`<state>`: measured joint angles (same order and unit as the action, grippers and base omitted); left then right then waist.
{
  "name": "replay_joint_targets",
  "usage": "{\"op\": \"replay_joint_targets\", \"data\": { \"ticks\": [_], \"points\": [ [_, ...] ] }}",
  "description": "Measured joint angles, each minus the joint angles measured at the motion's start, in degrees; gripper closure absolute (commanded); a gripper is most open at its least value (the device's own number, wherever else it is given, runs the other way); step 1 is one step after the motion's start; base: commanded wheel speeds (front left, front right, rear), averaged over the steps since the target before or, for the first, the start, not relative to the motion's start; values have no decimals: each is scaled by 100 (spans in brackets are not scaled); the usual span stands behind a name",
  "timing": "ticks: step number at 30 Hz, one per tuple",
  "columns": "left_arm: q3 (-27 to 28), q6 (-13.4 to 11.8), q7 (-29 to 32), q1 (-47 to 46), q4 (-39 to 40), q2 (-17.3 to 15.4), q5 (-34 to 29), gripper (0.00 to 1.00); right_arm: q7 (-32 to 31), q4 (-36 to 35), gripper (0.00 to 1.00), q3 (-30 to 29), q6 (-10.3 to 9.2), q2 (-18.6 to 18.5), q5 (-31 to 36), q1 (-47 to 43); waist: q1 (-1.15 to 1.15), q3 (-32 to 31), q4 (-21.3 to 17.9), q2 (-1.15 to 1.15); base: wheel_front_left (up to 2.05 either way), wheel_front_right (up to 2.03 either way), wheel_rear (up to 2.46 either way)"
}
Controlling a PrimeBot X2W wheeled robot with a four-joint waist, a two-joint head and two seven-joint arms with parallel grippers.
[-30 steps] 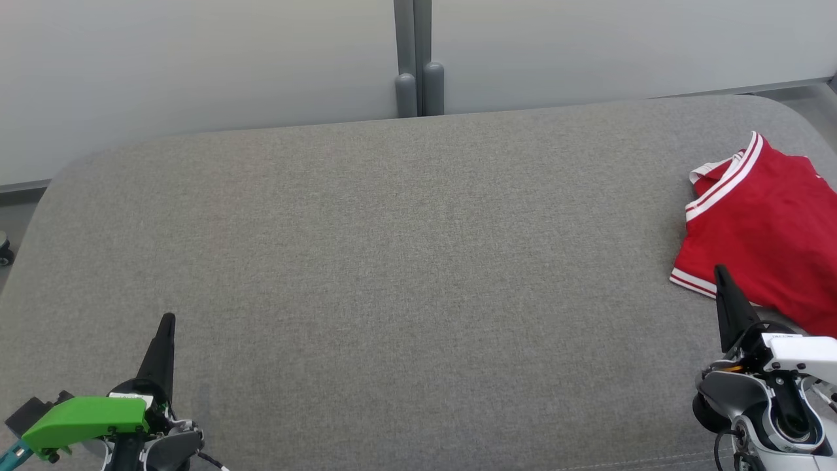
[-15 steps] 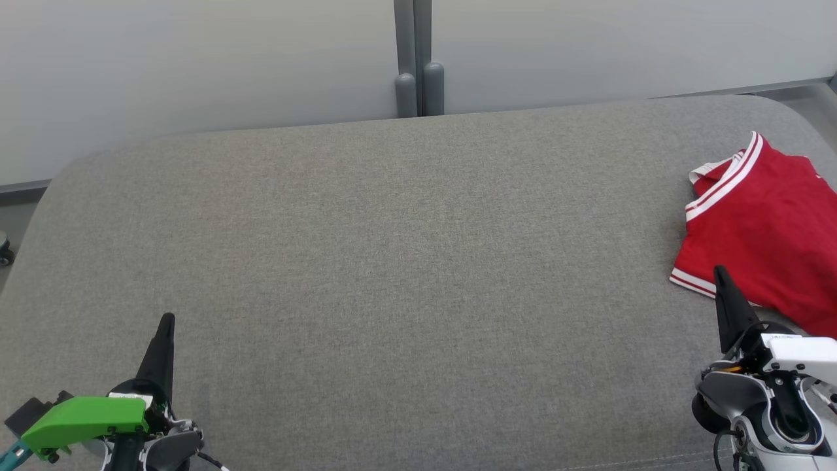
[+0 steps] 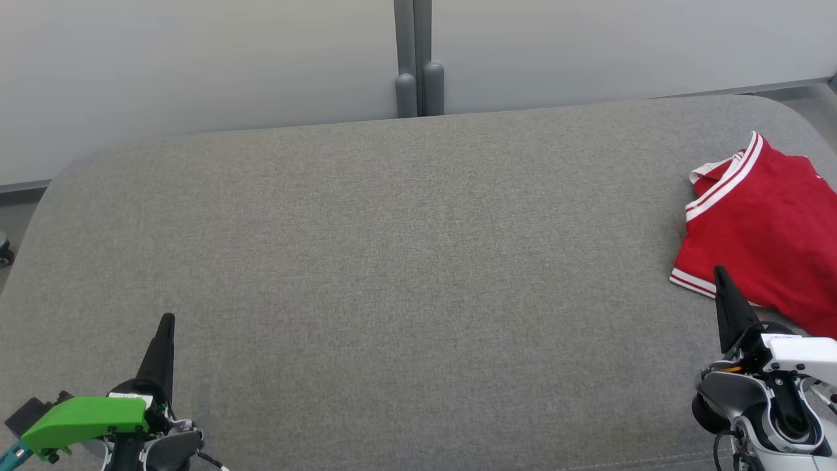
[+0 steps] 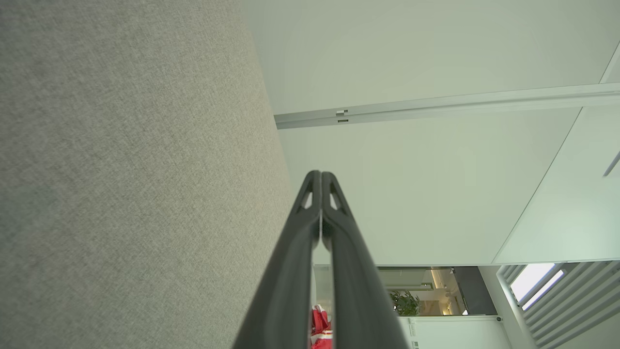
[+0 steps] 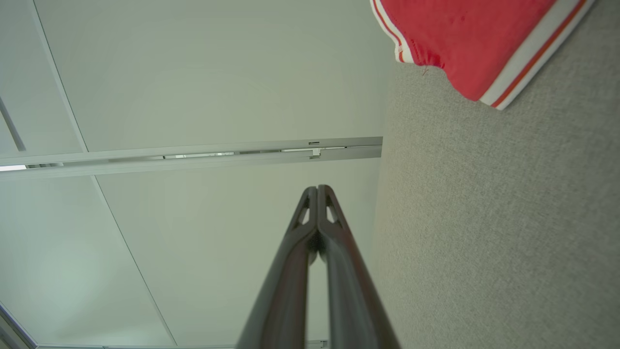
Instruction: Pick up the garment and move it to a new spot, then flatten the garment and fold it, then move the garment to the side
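Some of the garment [image 3: 758,229] off-frame, right

Red garment [image 3: 765,229] with white stripes — grey cushion [image 3: 392,261] — green bracket [image 3: 82,418]

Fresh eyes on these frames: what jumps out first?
The red garment with white-striped trim stands out, lying at the far right of the grey padded surface and cut off by the head view's right edge. The left gripper and right gripper sit at the lower corners, fingers shut on nothing. The left wrist has a bright green cover.
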<state>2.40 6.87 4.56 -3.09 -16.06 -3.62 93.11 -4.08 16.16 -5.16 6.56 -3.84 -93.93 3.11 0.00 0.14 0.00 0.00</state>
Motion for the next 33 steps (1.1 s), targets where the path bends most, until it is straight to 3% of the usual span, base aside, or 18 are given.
{"op": "replay_joint_targets", "data": {
  "ticks": [33],
  "points": [
    [23, 1, 1, -14, -8, 25, 0, 100, -1, 3, 100, -11, 42, 3, 0, 2, 0, 0, 0, 0, 0, 0, 0]
  ]
}}
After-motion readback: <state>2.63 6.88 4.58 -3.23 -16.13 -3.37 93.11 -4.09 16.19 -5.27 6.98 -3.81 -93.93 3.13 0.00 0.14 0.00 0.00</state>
